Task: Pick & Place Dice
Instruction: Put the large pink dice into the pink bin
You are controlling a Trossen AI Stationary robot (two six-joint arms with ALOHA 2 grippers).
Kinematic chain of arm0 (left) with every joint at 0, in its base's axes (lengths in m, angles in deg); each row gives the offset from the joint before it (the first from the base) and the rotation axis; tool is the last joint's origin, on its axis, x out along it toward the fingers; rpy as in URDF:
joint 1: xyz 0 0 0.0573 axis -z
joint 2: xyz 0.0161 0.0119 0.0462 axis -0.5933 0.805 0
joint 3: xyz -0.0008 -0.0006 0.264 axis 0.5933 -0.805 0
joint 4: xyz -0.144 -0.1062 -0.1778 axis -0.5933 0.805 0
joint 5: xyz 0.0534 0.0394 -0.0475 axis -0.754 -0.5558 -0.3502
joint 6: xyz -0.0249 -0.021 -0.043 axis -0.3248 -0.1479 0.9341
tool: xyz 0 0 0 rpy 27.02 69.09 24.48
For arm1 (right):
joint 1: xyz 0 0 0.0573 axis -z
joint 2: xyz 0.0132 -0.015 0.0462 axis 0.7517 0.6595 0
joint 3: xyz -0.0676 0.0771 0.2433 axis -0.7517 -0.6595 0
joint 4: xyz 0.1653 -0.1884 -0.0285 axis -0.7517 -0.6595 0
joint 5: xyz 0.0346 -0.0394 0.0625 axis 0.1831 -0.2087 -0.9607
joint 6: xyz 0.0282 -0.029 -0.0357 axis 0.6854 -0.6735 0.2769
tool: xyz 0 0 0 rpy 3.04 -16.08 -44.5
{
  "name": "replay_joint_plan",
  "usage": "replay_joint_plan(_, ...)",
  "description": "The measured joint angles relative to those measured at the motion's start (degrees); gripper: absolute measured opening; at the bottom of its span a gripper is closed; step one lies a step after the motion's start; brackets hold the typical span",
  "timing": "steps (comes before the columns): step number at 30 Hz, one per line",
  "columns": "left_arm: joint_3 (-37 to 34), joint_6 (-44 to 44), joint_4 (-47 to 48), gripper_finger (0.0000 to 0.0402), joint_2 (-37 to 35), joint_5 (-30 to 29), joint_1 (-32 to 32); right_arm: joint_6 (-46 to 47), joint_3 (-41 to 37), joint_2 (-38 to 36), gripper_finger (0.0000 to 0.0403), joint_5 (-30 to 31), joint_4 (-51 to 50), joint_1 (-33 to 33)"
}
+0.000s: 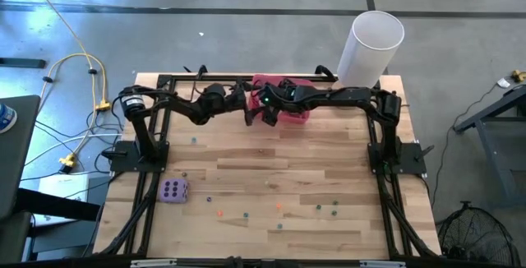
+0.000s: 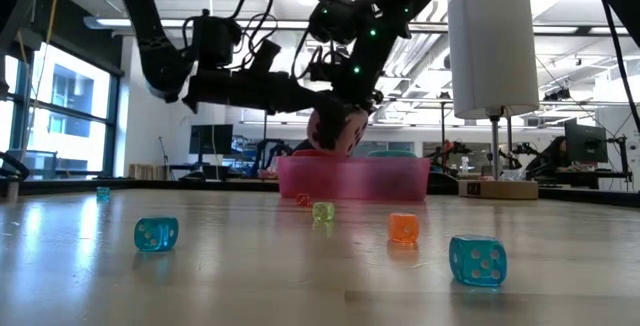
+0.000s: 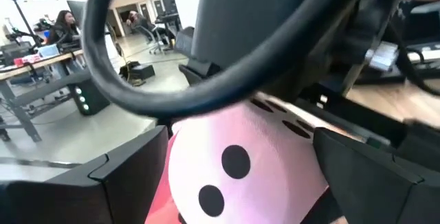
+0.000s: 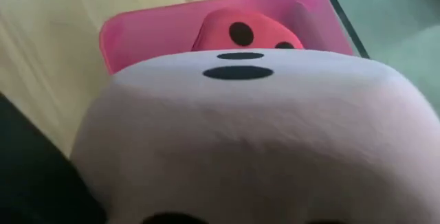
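The pink die hangs above the pink tray at the table's far middle. My left gripper reaches in level from the table's left and has its fingers wide apart around it. My right gripper slants down onto the same die from the right. In the right wrist view the die fills the lower part of the picture, and a dark finger shows at the lower left. A red die lies in the tray. The purple die rests on the table at the near left. Several tiny dice are scattered over the near half. My left gripper pinches the pink die by two opposite sides between its two fingers. The fingers come level from the table's left. The die is lifted clear above the tray, its two-pip face turned toward the wrist. Whether my right gripper touches the die I cannot tell.
A tall white cylinder stands at the table's far right corner. The two arms cross close together over the tray. A dark cable of the right arm loops just in front of the left fingers. Bare wood lies across the table's middle.
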Motion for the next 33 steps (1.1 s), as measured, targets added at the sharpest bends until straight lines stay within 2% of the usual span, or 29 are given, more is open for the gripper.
replay_joint_plan(9,0.15,1.42,-3.80,0.0353,4.79,0.16,-0.34,-0.04,-0.07,0.07,0.0400,0.23,-2.21,-0.14)
replay_joint_plan(13,0.15,1.28,-4.87,0.0353,5.98,-0.54,-0.36,1.18,-0.07,0.07,0.0400,2.96,-3.96,-0.27)
replay_joint_plan(19,0.11,2.31,-4.78,0.0353,6.22,-3.98,-0.11,1.74,0.12,0.07,0.0400,3.26,-6.88,-0.33)
replay_joint_plan(33,-0.03,2.73,-4.52,0.0353,6.29,-4.51,-0.10,-0.56,0.11,-0.04,0.0400,4.92,-8.47,-2.74)
